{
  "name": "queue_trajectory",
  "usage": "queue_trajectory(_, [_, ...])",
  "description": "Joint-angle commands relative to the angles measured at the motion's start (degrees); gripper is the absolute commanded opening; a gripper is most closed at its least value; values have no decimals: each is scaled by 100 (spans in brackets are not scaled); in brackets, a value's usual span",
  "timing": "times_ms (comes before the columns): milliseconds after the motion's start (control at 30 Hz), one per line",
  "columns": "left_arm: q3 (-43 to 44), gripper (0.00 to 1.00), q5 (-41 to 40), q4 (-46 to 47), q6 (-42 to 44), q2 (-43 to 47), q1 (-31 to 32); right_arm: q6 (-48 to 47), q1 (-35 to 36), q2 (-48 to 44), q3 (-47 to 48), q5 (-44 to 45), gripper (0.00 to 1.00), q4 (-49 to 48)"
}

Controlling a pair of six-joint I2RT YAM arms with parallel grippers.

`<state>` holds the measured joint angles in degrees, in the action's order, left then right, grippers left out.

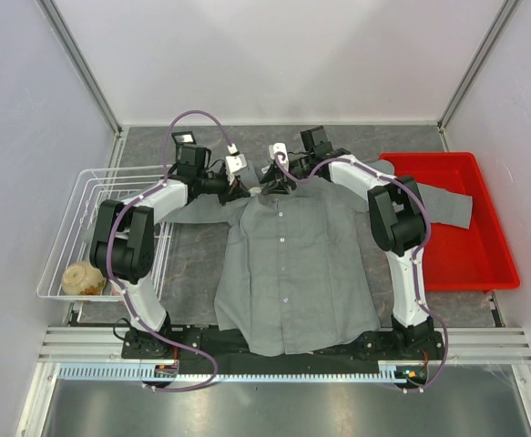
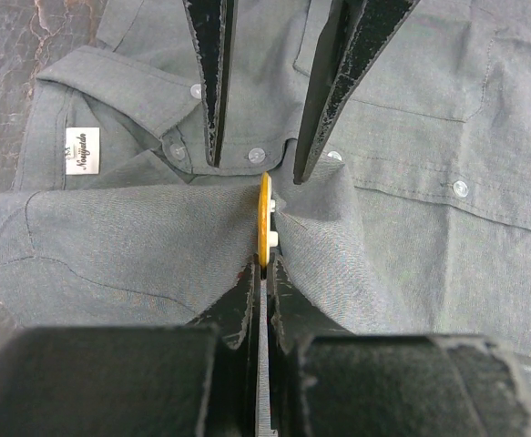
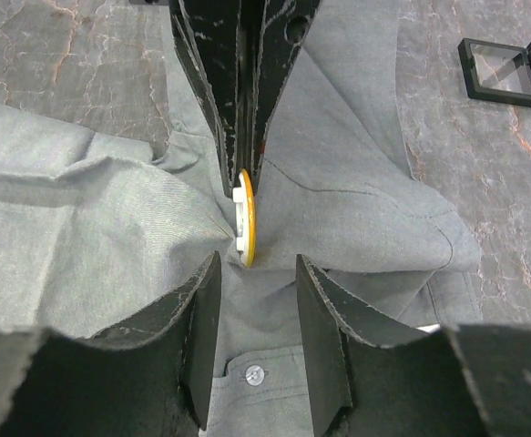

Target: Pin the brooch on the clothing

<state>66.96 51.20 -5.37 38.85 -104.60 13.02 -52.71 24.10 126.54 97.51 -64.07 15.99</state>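
The left gripper (image 2: 263, 271) was clamped on the brooch (image 2: 265, 217) and a soft shirt (image 2: 119, 246) fold at its tips, the right gripper (image 3: 258, 266) parted just beyond; the brooch looked light, stiff, likely slippery, best pinched across its flat faces

The left arm (image 1: 160, 196) and the right arm (image 1: 409, 284) are alike: smooth white links joined by bulky black joint housings. Each has a black base (image 1: 142, 344). A grey-purple cable (image 1: 192, 114) loops along each arm, with white plugs (image 1: 234, 150) near the wrist, where small black camera boxes (image 1: 185, 138) sit. The left gripper (image 2: 263, 266) and the right gripper (image 3: 258, 262) carry matte black, tapering jaws, scuffed with pale scratches along their edges.
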Motion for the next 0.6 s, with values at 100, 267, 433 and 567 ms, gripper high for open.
queue_trajectory(100, [107,2,162,27,413,132,87,-618,122,-68,444,-123,45,510])
queue_trajectory(267, [98,2,171,18,439,141,87,-846,201,-33,496,9,48,765])
queue_trajectory(433, [107,2,189,27,457,124,96,-1022,227,55,637,61,50,994])
queue_trajectory(567, [116,2,180,18,457,124,105,-952,253,116,734,79,46,1020])
